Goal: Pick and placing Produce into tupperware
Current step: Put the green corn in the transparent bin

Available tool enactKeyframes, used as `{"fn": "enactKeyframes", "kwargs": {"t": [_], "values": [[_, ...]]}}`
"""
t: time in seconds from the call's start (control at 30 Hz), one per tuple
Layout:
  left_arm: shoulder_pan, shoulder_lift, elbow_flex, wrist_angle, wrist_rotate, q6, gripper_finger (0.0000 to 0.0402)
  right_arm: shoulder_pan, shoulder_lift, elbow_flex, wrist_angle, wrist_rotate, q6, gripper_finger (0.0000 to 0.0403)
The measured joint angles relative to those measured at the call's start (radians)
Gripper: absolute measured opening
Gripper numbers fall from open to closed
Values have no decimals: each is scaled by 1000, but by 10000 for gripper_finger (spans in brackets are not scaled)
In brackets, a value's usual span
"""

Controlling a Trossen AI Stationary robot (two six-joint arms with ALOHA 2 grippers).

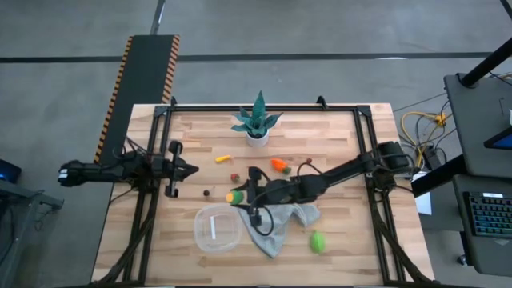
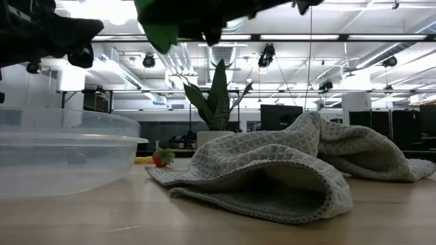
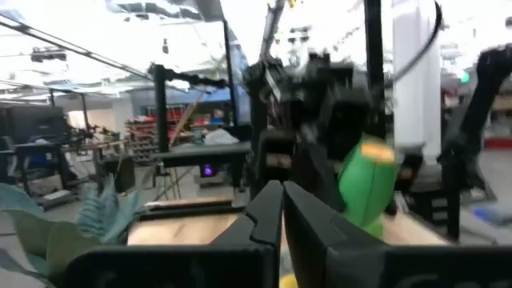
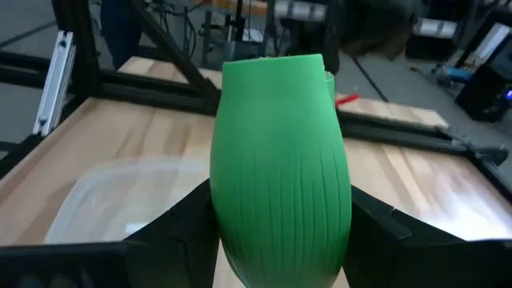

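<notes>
My right gripper point(image 1: 242, 197) reaches in from the table's right and is shut on a green ribbed toy vegetable point(image 4: 280, 176) with a yellow end point(image 1: 230, 196). It hangs above the table just past the far rim of the clear tupperware point(image 1: 218, 230). More produce lies on the wood: an orange piece point(image 1: 279, 165), a yellow piece point(image 1: 223, 158), a red strawberry point(image 1: 234, 177) and a green piece point(image 1: 318, 241). My left gripper point(image 1: 192, 169) waits shut above the table's left edge, touching nothing. My right gripper pinches the green vegetable by its two ribbed sides point(image 4: 228, 216) between its two fingers. The fingers come from the table's right, nearly level and slanting a little down, and lie along it. The vegetable is lifted clear, its yellow end toward the table's left.
A crumpled grey cloth point(image 1: 284, 224) lies right beside the tupperware, under my right arm. A spiky teal plant in a white pot point(image 1: 258, 122) stands at the far edge. A black frame point(image 1: 264, 108) borders the table's far, left and right sides.
</notes>
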Motion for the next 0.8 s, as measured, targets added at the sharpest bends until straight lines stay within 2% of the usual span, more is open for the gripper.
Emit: {"fn": "enactKeyframes", "kwargs": {"t": [0.13,0.27,0.37,0.47,0.57,0.8], "values": [[-1,57,0,17,13,25,50,-13,1,20,-1,-3,-26,184],[-1,122,0,71,30,20,134,-43,-5,7,3,-21,-23,184],[-3,179,1,178,50,3,202,-68,-6,0,4,-42,-22,184],[-6,243,4,238,59,-27,249,-89,-6,-2,6,-68,-19,184],[-6,321,13,289,60,-33,265,-107,-6,-2,34,-107,-19,184],[-7,553,63,452,92,-32,259,-131,-8,-5,49,-125,-19,184]]}}
